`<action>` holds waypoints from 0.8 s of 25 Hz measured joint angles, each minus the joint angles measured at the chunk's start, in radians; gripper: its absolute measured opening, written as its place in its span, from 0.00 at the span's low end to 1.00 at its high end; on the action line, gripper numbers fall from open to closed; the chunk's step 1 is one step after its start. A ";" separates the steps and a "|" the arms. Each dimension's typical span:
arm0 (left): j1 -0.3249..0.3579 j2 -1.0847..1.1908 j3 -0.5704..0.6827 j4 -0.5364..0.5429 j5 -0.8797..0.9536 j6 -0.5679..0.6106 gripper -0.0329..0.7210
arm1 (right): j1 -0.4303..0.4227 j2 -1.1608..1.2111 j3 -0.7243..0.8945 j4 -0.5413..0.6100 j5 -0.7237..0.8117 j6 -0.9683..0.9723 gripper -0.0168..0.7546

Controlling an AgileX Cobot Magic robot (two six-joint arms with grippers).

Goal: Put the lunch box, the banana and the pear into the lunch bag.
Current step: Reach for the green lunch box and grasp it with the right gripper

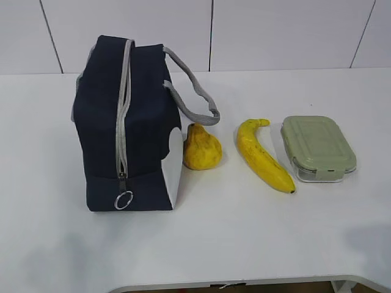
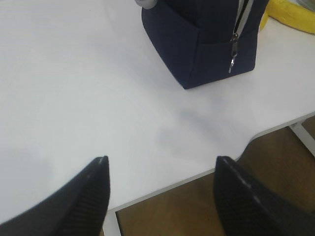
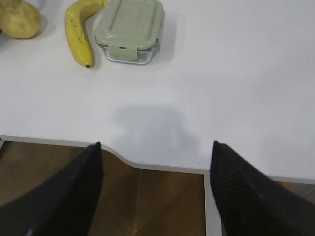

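The navy lunch bag (image 1: 128,122) stands on the white table at the left, zipped shut, ring pull at its lower front; its corner shows in the left wrist view (image 2: 206,44). The yellow pear (image 1: 201,148) sits against the bag's right side. The banana (image 1: 264,156) lies to its right, then the green-lidded lunch box (image 1: 317,148). The right wrist view shows the pear (image 3: 19,18), the banana (image 3: 78,34) and the lunch box (image 3: 130,29). My left gripper (image 2: 161,169) is open and empty over the table's front edge. My right gripper (image 3: 155,152) is open and empty over the front edge too.
The table's front edge (image 1: 244,282) has a curved cutout, with brown floor below it (image 3: 162,201). A white tiled wall (image 1: 275,33) stands behind the table. Neither arm shows in the exterior view.
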State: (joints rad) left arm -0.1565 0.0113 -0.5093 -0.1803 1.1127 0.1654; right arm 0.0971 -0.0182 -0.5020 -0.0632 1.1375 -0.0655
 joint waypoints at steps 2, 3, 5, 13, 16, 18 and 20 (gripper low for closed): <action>0.000 0.000 0.000 0.000 0.000 0.000 0.67 | 0.000 0.000 0.000 0.000 0.000 0.000 0.74; 0.000 0.000 0.000 0.000 0.000 0.000 0.67 | 0.000 0.000 0.000 0.000 0.000 0.000 0.74; 0.000 0.000 0.000 0.000 0.000 0.000 0.67 | 0.000 0.000 0.000 0.000 0.000 0.000 0.74; 0.000 0.000 0.000 0.000 0.000 0.000 0.67 | 0.000 0.000 -0.004 0.000 0.000 0.000 0.74; 0.000 0.000 0.000 0.000 0.000 0.000 0.65 | 0.000 0.000 -0.020 0.009 0.000 0.010 0.74; 0.000 0.000 0.000 0.000 0.000 0.000 0.65 | 0.000 0.000 -0.024 0.026 0.002 0.059 0.74; 0.000 0.000 0.000 0.000 0.000 0.000 0.65 | 0.000 0.000 -0.025 0.063 0.004 0.087 0.74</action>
State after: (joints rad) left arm -0.1565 0.0113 -0.5093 -0.1803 1.1127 0.1654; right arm 0.0971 -0.0182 -0.5269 0.0000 1.1412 0.0212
